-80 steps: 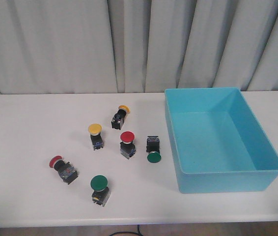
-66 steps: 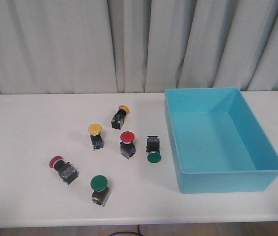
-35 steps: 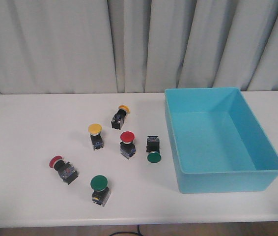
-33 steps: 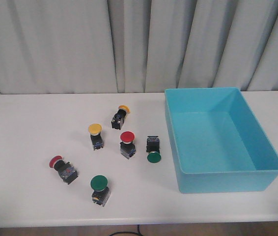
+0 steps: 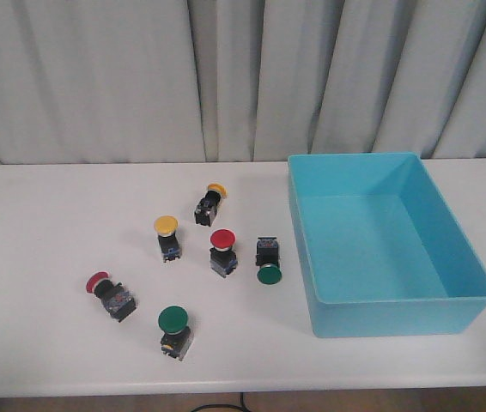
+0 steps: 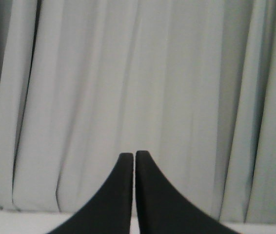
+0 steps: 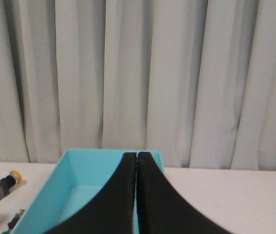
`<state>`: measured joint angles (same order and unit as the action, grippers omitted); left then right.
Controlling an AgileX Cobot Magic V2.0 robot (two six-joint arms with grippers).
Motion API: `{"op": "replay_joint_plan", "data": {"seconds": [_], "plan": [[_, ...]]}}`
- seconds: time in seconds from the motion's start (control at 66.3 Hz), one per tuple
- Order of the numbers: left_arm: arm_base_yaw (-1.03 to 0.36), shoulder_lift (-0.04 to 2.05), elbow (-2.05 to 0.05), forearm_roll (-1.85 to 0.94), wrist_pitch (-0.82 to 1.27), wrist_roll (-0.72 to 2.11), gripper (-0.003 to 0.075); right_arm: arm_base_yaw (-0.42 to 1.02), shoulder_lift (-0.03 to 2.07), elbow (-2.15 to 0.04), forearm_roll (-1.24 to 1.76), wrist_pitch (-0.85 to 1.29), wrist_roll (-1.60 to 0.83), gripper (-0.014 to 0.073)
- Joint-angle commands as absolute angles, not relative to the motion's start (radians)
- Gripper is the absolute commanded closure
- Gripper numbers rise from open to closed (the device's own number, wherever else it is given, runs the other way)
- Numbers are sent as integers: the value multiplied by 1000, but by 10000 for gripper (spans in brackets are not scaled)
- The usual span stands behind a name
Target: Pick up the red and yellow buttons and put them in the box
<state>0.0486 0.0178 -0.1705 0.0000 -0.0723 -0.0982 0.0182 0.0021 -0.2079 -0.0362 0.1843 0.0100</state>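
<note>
Four red and yellow buttons scattered on the white counter [image 5: 45,223], left of the box [image 5: 380,245] and apart from it: upright yellow button [image 5: 167,234]; tipped yellow button [image 5: 209,202] farther back; upright red button [image 5: 222,250] near centre; tipped red button [image 5: 108,293] farthest left. Two green buttons among them, one [image 5: 268,262] just beside the box, one [image 5: 175,330] nearest the front edge. Left fingers [image 6: 133,157] pressed together, holding nothing, facing the grey curtain [image 6: 138,78]. Right fingers [image 7: 137,156] likewise closed and empty, aimed over the box.
</note>
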Motion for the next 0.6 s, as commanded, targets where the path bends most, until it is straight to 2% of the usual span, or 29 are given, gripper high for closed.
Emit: {"op": "replay_joint_plan", "data": {"seconds": [0.0,0.226,0.392,0.588], "plan": [[50,98,-308,-9,-95,-102,727,13,80,-355,-48,208,0,598],[50,371,-622,-9,267,-95,727,13,334,-534,-46,363,-37,598],[50,489,-605,-9,463,-95,727,13,470,-534,-15,445,-37,598],[50,560,-548,-9,504,-96,727,13,555,-534,-15,496,-37,598]]}}
